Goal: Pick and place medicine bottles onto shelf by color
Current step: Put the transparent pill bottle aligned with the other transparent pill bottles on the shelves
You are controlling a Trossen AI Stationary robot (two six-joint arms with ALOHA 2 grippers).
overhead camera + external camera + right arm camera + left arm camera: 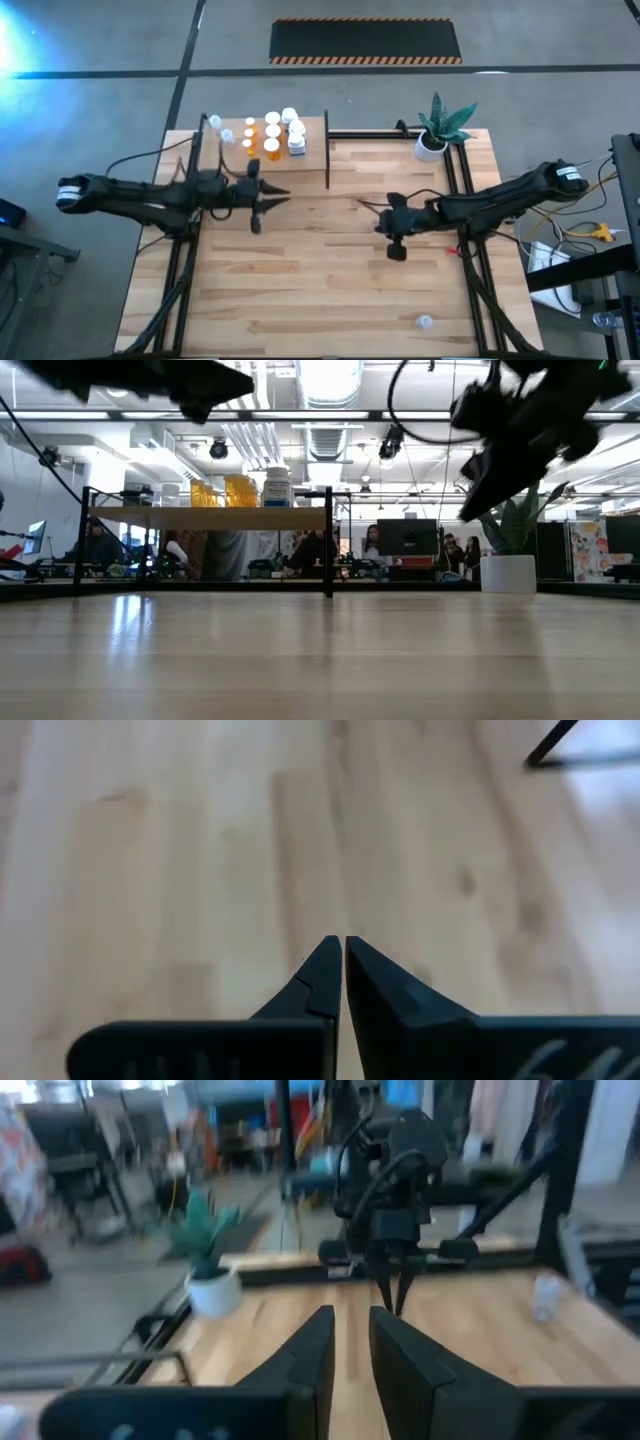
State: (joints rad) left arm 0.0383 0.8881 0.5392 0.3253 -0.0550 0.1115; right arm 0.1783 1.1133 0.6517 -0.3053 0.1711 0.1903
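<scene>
The shelf (262,160), a light wooden board on black posts, stands at the table's far left. On it stand orange bottles (272,128), white bottles (296,132) and clear-bluish bottles (220,128). They also show in the low view (240,491). One clear-bluish bottle (425,322) lies alone on the tabletop near the front right, and it shows in the left wrist view (547,1295). My left gripper (286,196) hovers in front of the shelf, pointing right, its fingers a narrow gap apart (351,1330) and empty. My right gripper (380,228) hovers mid-table, pointing left, shut (343,946) and empty.
A white pot with a green plant (437,130) stands at the far right corner. A dark upright divider (327,150) marks the shelf's right end. Black frame rails (465,200) run along the table's sides. Bare planked tabletop (320,280) lies between the arms and the near edge.
</scene>
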